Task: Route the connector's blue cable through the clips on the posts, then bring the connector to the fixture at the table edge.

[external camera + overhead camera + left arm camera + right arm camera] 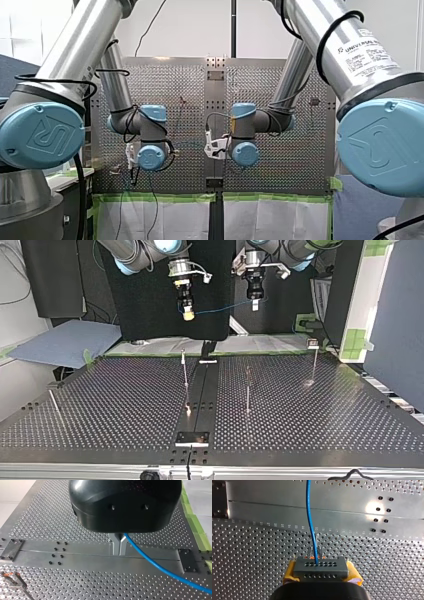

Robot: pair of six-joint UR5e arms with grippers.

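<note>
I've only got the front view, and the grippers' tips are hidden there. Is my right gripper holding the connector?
Observer: Yes. The right wrist view shows my right gripper clamping the connector between yellow pads.
Operator: And the other one?
Observer: My left gripper has its metal fingers shut on the blue cable coming from the connector.
Operator: Threaded through anything yet?
Observer: No. In the top view it spans between both raised grippers, clear of the posts.
</note>
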